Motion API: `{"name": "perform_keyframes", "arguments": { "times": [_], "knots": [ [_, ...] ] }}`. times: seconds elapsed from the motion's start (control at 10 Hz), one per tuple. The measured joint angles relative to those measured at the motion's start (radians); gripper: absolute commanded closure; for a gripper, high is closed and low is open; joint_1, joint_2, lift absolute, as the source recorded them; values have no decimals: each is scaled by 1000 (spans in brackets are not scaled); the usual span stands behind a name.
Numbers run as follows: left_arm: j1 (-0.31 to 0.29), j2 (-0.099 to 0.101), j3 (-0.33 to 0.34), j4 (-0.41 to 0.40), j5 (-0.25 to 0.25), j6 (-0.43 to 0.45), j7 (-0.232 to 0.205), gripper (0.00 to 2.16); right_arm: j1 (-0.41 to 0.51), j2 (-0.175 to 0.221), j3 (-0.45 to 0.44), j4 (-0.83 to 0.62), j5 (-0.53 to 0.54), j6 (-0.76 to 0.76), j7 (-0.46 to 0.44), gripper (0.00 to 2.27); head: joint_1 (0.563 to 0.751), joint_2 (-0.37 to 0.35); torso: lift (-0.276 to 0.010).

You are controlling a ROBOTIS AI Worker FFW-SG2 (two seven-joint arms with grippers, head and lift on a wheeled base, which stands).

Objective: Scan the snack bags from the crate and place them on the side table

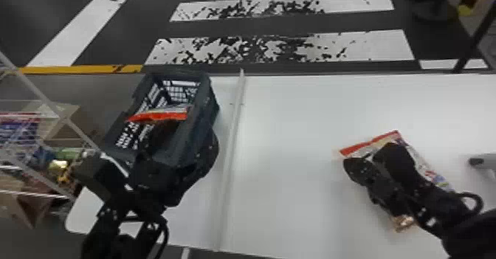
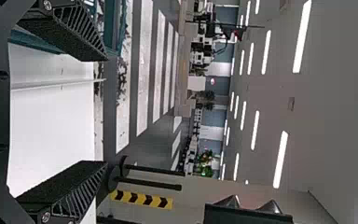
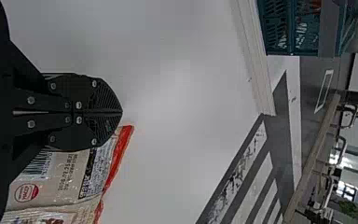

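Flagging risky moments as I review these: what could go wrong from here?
The right gripper is shut over a bag on the white table, so a low sweep might shove or crumple it. The left gripper is open by the crate, so a finger could catch the crate's rim. A second bag lies between the crate's walls, which might get in the way of a clean grip.

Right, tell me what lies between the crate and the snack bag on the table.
In the head view, a raised white strip, then bare tabletop, separate crate and bag.
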Motion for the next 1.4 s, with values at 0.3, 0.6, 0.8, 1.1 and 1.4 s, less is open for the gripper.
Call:
{"name": "perform_keyframes", "arguments": {
  "times": [0.3,0.6,0.8,1.1,1.4],
  "knots": [
    [0,0,1,0,0,2,0,87,-26,-1,-8,33,9,0,-5,2189,695,148,-94],
    [0,0,0,2,-1,3,0,87,-49,-2,-21,63,10,0,-11,2189,695,130,-94],
    [-1,0,0,3,-2,3,1,87,-56,-3,-28,74,12,0,-11,2189,695,122,-94],
    [-2,0,0,5,-2,3,1,87,-59,-7,-30,82,15,0,-10,2189,695,116,-94],
    [-5,0,0,6,-2,3,2,87,-7,-8,-65,-5,-51,-11,-7,1878,695,122,-94]
  ]
}}
